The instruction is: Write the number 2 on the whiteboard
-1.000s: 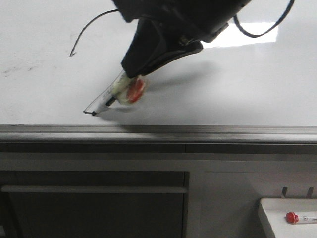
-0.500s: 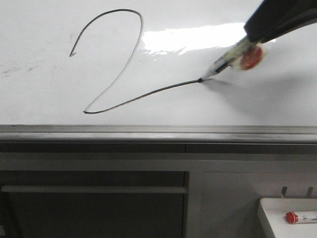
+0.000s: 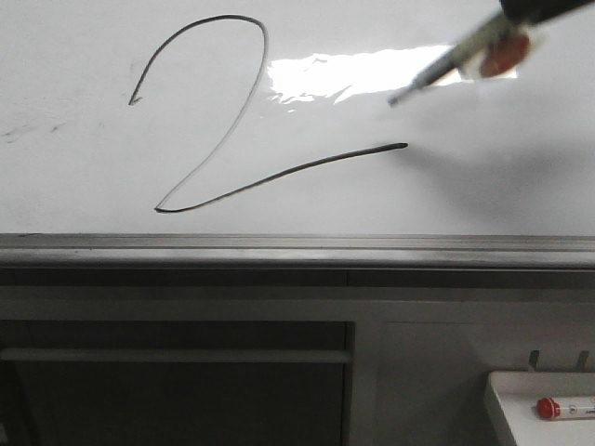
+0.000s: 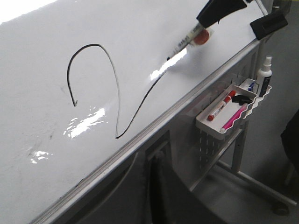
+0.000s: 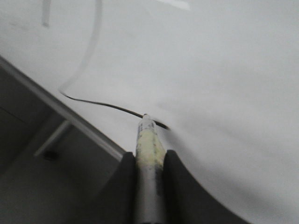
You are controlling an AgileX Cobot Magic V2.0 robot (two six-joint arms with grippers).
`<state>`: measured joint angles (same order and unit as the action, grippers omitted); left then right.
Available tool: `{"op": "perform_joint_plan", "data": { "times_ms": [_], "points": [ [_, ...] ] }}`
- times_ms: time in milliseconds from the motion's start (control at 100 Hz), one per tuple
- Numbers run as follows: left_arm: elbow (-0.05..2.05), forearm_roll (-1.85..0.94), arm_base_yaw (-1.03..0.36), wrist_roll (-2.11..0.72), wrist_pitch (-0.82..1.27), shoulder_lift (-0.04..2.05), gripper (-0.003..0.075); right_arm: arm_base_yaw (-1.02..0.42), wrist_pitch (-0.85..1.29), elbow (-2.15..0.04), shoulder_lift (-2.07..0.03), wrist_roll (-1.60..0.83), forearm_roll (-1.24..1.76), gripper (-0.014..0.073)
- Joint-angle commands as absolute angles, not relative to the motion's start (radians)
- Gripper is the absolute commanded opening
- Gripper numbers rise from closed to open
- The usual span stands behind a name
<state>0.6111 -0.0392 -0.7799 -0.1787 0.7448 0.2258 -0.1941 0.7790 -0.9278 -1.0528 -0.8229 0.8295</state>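
Holding the marker clamped between its two fingers, the right gripper hangs off the whiteboard, with the marker tip pointing back down toward the end of the 2. In the front view the tip sits above the tail's end and apart from it, the marker's long axis slanting up and away from the 2 toward the board's upper right. The 2 itself fills the left and middle of the whiteboard: curved top, long diagonal, then a rising tail that ends just below the tip. The right arm is plainly the nearer one; the left gripper shows at the bottom of its own wrist view, its fingers close together and holding nothing visible. Half a second ago the tip was touching the board at the end of the tail; now it has lifted clear and the tail runs slightly longer. The figure looks complete, so the next move is probably a retreat.
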Motion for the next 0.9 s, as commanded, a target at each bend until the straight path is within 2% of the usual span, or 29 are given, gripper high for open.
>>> {"op": "perform_joint_plan", "data": {
  "times_ms": [0,80,150,200,300,380,600,740,890],
  "points": [
    [0.634,-0.098,-0.787,-0.173,0.616,0.240,-0.0020,-0.234,0.843,-1.020,-0.966,-0.899,1.045,-0.0071],
    [0.646,-0.147,-0.787,-0.189,0.556,0.251,-0.0015,-0.277,0.846,-1.069,-0.925,-0.938,1.103,-0.0071],
    [0.678,-0.164,-0.787,-0.226,0.542,0.282,0.0032,-0.300,0.840,-1.098,-0.915,-0.940,1.103,-0.0071],
    [0.716,-0.174,-0.787,-0.260,0.542,0.316,0.0102,-0.308,0.850,-1.107,-0.915,-0.940,1.103,-0.0071],
    [0.802,-0.255,-0.787,-0.364,0.563,0.421,0.0328,-0.329,0.878,-1.111,-0.925,-0.943,1.089,-0.0071],
    [0.880,-0.356,-0.787,-0.448,0.612,0.515,0.0434,-0.353,0.900,-1.111,-0.944,-0.957,1.084,-0.0070],
    [1.100,-0.496,-0.787,-0.607,0.861,0.761,0.0417,-0.498,0.883,-1.111,-0.988,-0.996,1.057,-0.0064],
    [1.184,-0.512,-0.787,-0.625,0.945,0.851,0.0417,-0.634,0.851,-1.111,-1.013,-0.996,0.925,-0.0062],
    [1.223,-0.527,-0.787,-0.627,1.038,0.913,0.0417,-0.745,0.807,-1.111,-1.031,-0.998,0.912,-0.0062]
  ]
}}
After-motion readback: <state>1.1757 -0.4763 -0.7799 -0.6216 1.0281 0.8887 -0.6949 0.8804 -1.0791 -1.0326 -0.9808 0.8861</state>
